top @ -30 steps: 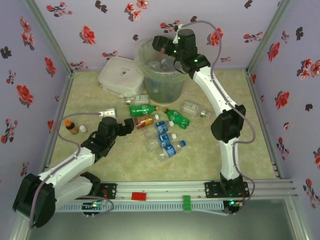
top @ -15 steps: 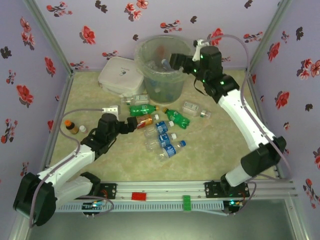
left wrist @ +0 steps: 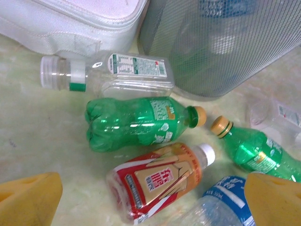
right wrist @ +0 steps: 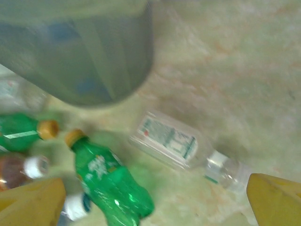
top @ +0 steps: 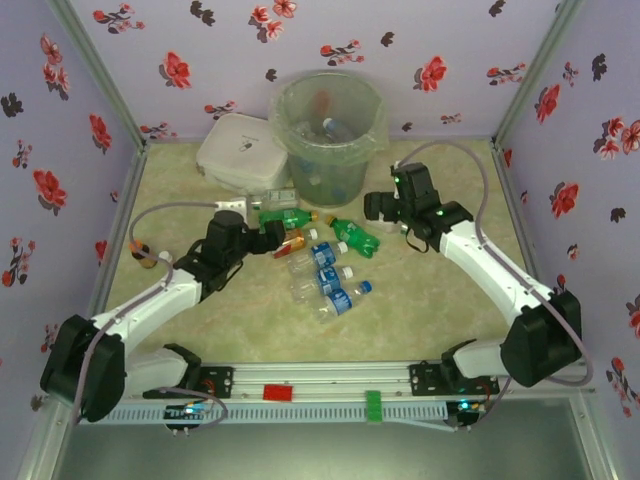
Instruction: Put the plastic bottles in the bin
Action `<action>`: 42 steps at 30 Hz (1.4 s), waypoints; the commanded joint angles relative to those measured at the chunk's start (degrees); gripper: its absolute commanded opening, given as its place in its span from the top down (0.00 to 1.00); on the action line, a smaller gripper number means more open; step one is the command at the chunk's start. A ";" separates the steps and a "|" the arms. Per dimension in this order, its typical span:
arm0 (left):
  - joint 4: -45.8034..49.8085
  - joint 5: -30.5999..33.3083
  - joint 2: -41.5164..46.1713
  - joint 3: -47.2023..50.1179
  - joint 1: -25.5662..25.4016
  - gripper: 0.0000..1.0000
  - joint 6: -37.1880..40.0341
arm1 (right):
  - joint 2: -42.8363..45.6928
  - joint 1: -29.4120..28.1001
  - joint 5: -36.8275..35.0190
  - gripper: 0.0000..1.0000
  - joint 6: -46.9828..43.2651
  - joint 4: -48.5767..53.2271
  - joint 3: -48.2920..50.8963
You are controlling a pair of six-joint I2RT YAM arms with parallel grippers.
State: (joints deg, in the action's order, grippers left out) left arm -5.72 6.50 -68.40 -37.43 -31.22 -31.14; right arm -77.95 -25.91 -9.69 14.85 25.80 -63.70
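The left gripper [top: 272, 237] is low over the left end of the bottle pile, its yellow fingers [left wrist: 29, 198] spread wide apart with nothing pinched. In the left wrist view the orange-red bottle [left wrist: 157, 181] lies on its side in the gap between them, white cap pointing up and right. Just beyond it lies a green bottle [left wrist: 136, 123], and beyond that a clear white-labelled bottle [left wrist: 117, 73] sits close to the foot of the bin [left wrist: 211, 47], with the white lidded container [left wrist: 70, 19] at its left. A second green bottle [left wrist: 256, 150] angles away at the right, its cap nearly meeting the first one's cap. The right gripper [top: 380, 206] hovers right of the bin [top: 335, 175], jaws likewise parted and empty. Its wrist view shows a clear bottle [right wrist: 171, 141] lying flat on the table ahead of it, apart from the second green bottle [right wrist: 110, 181] and from the bin's curved wall [right wrist: 80, 56]. The bin stands at the back of the table against the floral wall, several bottles already inside. Three blue-labelled bottles [top: 325, 275] lie in a loose stack nearer the arm bases. The table [top: 440, 310] is bare to the right and front of the pile, leaving room on that side, while the back left is taken up by the container.
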 commanded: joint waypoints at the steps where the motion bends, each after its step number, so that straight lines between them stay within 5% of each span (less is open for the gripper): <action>1: -2.30 -0.70 -1.78 -2.80 -0.42 0.00 -2.01 | -3.86 0.98 -3.13 0.00 -3.58 0.47 0.32; 19: -1.69 0.71 -1.37 -1.61 -0.85 0.00 -3.01 | -30.62 5.87 7.86 0.00 -17.74 4.15 -16.20; 42: -3.33 1.75 -1.27 0.18 -0.85 0.00 -2.44 | -33.13 5.87 9.85 0.01 -17.01 1.91 -11.40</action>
State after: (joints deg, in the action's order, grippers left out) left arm -7.29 7.03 -70.13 -38.28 -31.77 -33.10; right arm -109.95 -20.01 0.25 -2.57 27.35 -75.81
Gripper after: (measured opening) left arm 0.998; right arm 0.996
